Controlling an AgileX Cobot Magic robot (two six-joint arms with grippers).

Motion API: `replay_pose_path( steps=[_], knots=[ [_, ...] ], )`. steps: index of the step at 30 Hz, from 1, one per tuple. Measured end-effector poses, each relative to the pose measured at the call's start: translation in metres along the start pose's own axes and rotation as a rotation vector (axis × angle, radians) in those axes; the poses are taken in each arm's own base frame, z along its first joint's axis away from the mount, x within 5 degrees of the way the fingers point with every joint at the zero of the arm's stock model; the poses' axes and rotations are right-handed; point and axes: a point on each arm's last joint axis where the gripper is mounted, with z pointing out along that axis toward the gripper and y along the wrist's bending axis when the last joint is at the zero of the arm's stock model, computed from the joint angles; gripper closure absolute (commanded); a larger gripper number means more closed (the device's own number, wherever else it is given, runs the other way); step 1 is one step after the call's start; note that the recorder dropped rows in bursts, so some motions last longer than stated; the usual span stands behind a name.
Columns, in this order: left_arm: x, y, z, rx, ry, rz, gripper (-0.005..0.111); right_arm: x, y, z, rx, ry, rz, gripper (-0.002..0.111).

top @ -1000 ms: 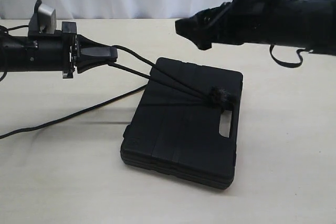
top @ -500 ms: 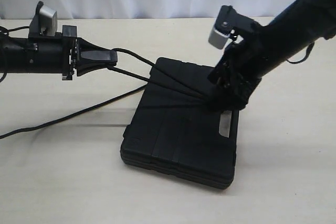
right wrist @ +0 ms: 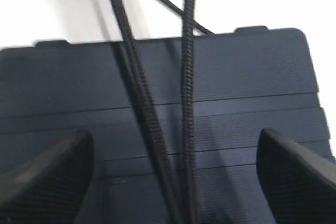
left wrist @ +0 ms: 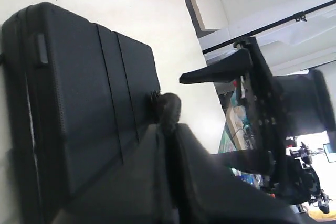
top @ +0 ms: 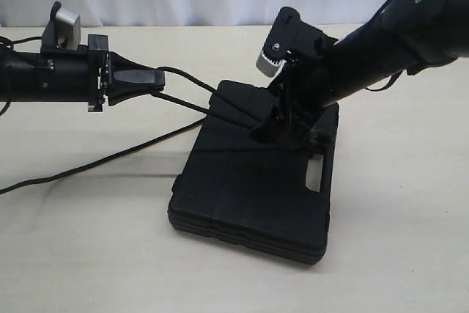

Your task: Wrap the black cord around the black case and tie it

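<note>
Two strands of the black cord run from my left claw, which is pressed together on them at the left, across to the black case lying on the bench in the middle. I judge the tying step is in hand. The right claw hangs wide apart over both strands, holding nothing; next it must close on them accurately.

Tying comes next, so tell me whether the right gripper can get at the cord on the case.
Probably yes: the right gripper hangs over the case with its jaws wide. Both strands of the cord run between them, and nothing lies in the way.
</note>
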Motion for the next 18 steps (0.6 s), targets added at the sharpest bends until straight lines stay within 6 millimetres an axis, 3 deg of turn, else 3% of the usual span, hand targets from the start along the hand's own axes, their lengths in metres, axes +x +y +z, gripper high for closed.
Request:
replay_pose_path(
  steps=[6,7,10,14,18],
  knots=[
    [-0.006,-0.010,0.011,0.025,0.013,0.042,0.107,0.018,-0.005,0.032,-0.028,0.059,-0.117,0.066],
    [-0.006,-0.010,0.011,0.025,0.013,0.042,0.107,0.018,-0.006,0.034,-0.024,0.058,-0.117,0.079],
    [-0.006,-0.010,0.011,0.025,0.013,0.042,0.107,0.020,-0.008,0.038,-0.020,0.062,-0.125,0.103],
    [-0.006,-0.010,0.011,0.026,0.012,0.095,0.102,0.020,-0.008,0.038,-0.018,0.059,-0.128,0.104],
    [-0.004,-0.011,0.014,0.030,0.019,0.151,0.068,0.016,-0.007,0.032,-0.006,0.044,-0.100,0.104]
  ],
)
